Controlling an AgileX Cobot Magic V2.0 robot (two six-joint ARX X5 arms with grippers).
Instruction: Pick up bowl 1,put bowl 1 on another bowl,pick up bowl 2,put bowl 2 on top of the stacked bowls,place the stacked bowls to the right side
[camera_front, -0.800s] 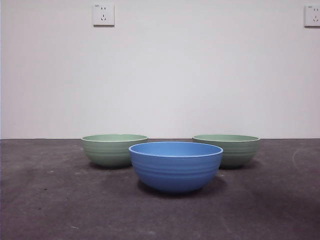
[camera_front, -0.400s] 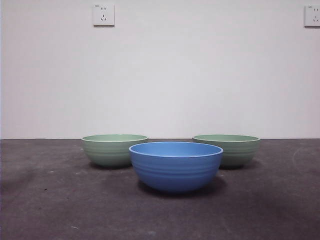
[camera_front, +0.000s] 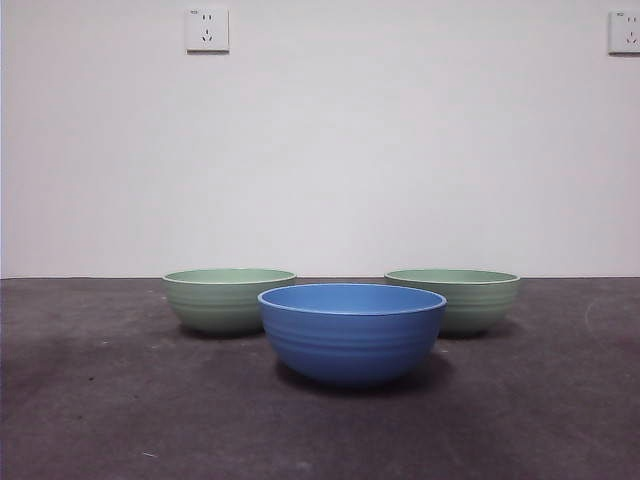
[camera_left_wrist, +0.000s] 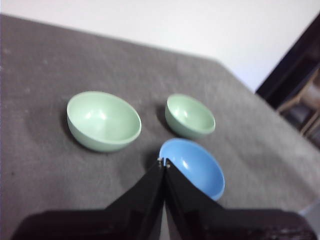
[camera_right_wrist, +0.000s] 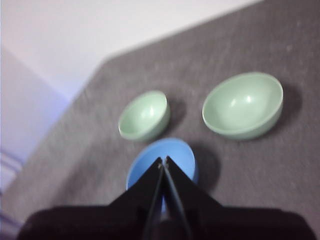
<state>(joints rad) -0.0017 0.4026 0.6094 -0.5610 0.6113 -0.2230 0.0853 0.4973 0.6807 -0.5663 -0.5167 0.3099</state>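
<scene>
- Right now, three ribbed bowls sit apart on the dark grey bench (camera_front: 90, 410), none stacked on another.
- Nearest the front camera stands the blue bowl (camera_front: 352, 332), upright and empty, about midway between the other two.
- Behind it and to the left in the front view sits the left green bowl (camera_front: 225, 299); behind and to the right sits the right green bowl (camera_front: 470, 298) — both upright, both empty.
- Left gripper (camera_left_wrist: 164, 162): jaws pressed together with nothing between them, held above the bench, its tips near the blue bowl's rim in the wrist view.
- Right gripper (camera_right_wrist: 163, 161): jaws likewise closed and empty, raised above the bench — its tips show over the blue bowl.
- Neither arm appears in the front view.
- Two white wall sockets (camera_front: 207, 29) show high on the pale wall behind.
</scene>
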